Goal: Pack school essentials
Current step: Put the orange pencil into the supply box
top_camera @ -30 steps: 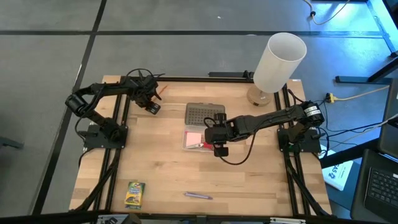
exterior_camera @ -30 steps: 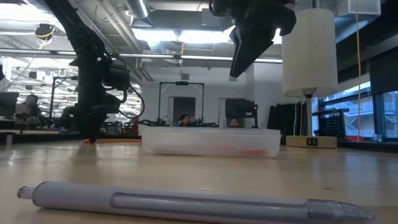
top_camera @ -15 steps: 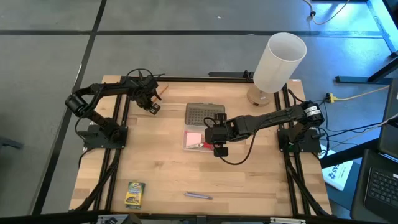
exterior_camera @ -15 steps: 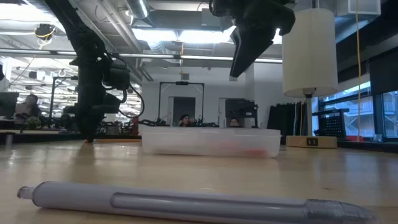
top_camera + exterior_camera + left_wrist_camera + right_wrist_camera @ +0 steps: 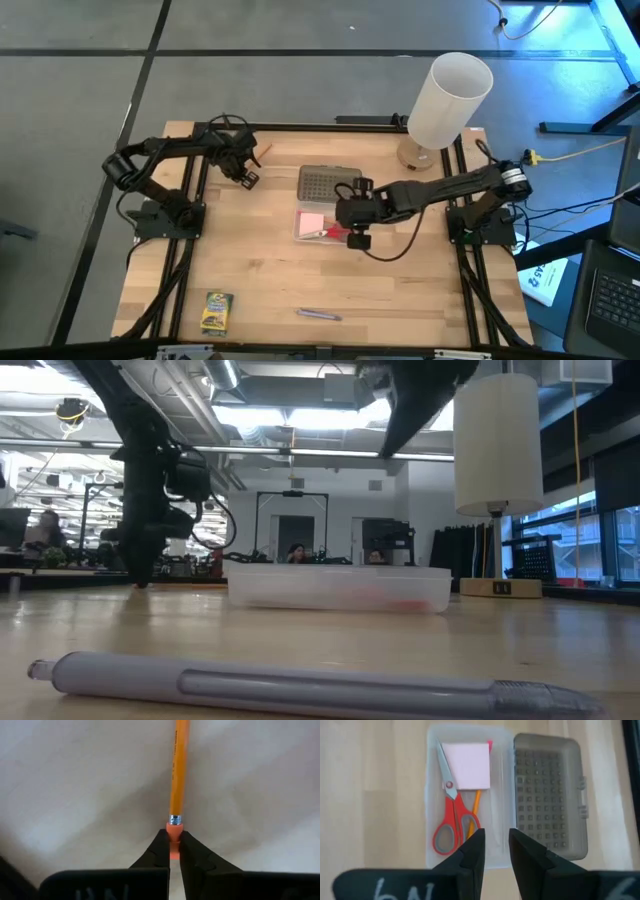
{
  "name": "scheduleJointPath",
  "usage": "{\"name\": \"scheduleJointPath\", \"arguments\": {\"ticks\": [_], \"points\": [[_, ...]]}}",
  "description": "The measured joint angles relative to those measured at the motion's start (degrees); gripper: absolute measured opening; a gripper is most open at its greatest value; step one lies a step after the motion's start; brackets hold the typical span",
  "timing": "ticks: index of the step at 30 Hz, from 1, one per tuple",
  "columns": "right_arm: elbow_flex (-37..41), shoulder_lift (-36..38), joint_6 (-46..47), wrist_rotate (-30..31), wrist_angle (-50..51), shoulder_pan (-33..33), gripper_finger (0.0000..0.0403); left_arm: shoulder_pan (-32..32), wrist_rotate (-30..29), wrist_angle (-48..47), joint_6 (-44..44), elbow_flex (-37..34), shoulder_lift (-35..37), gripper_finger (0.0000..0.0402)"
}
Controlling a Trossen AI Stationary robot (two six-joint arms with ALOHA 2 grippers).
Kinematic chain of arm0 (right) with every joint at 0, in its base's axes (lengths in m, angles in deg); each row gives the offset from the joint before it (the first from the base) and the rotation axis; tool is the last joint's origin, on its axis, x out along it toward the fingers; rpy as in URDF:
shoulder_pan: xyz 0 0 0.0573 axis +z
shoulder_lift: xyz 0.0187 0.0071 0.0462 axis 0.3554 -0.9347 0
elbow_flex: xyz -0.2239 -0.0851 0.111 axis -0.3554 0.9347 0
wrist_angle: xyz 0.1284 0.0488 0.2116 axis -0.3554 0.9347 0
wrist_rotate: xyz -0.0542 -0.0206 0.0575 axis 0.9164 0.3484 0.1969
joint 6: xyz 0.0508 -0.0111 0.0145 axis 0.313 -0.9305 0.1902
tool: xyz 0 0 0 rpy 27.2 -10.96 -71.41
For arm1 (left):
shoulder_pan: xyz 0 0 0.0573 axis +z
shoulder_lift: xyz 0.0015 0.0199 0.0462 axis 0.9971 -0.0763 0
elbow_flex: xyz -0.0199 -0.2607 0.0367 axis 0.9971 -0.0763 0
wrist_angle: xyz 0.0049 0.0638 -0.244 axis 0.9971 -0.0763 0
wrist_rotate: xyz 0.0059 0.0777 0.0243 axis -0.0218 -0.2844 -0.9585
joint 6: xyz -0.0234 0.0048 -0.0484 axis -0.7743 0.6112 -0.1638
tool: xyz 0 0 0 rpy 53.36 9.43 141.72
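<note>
My left gripper (image 5: 246,176) stands at the table's far left, pointing down, shut on an orange pencil (image 5: 177,765) that lies on the wood (image 5: 264,152). My right gripper (image 5: 496,845) hovers open and holding nothing above the clear case (image 5: 322,224). In the case lie the red-handled scissors (image 5: 451,815), the pink square pad of sticky notes and a second orange pencil (image 5: 475,805). The case's grey dimpled lid (image 5: 547,800) lies open beside it. The crayon box (image 5: 216,312) and the purple pen (image 5: 318,315) rest flat near the table's near edge. My left gripper pinches the pencil's pink eraser end (image 5: 173,831) between its two fingertips (image 5: 159,851), coming from above and pointing down. The fingers are in line with the pencil, which runs away from them. The shaft appears to lie on the table.
A tall white cylinder (image 5: 448,100) stands on a wooden base at the far right corner. Black frame rails run along the table's left and right sides. In the low view the pen (image 5: 300,685) lies close in front, with the case (image 5: 338,588) behind it.
My right gripper has risen above the case; in the low view its fingers have moved up to the picture's top edge. The case and its contents have stayed put.
</note>
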Motion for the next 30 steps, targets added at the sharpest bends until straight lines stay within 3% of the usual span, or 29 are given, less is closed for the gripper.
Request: {"name": "scheduleJointPath", "arguments": {"ticks": [8, 18, 30], "points": [[0.00, 5.03, 0.69, -0.02, 1.58, 1.57, 0.0090, -5.81, -0.57, -2.22, -2.51, 0.10, 6.42, 0.0007], [0.00, 10.07, 3.52, -0.17, 6.17, 3.14, 0.0090, -18.43, -1.70, -2.53, -5.29, 0.26, 15.12, 0.0007], [0.00, 10.92, 3.56, -0.15, 6.37, 3.10, 0.0090, -36.52, -5.31, 10.59, -2.17, 0.28, 16.11, 0.0007]]}}
